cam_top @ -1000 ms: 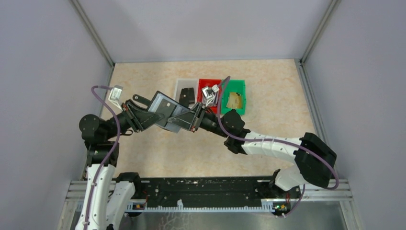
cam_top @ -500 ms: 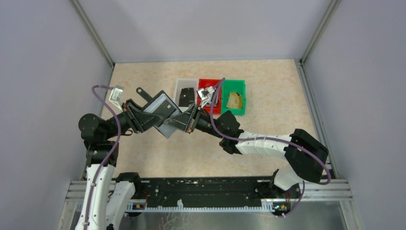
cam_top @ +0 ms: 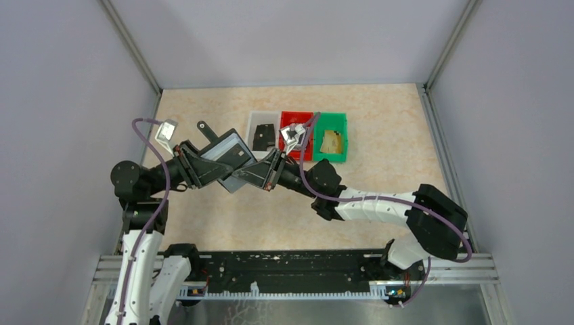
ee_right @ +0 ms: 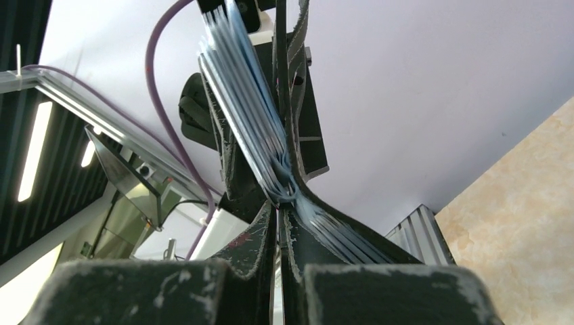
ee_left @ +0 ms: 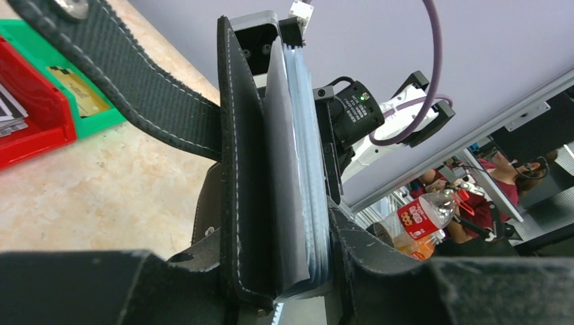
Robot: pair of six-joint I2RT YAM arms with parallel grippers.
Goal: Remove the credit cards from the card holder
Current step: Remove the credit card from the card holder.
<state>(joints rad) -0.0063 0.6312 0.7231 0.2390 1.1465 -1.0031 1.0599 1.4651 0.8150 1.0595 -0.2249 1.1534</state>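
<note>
Soft, even light falls from overhead in the top view. Only faint, smudgy shadows lie on the table [cam_top: 386, 176], and the steel sheet [cam_top: 304, 313] at the bottom edge has a dull sheen. That view is sharp, though the frame posts [cam_top: 132, 47] lean outward towards the upper corners.

In the left wrist view the left gripper [ee_left: 281, 271] is a dark blur along the bottom. The card holder [ee_left: 240, 169] is crisp and the lower right is hazy.

In the right wrist view strip lights [ee_right: 34, 149] glare at the left edge. The right gripper [ee_right: 279, 230] looks grainy and backlit against the bright wall [ee_right: 420, 81].
</note>
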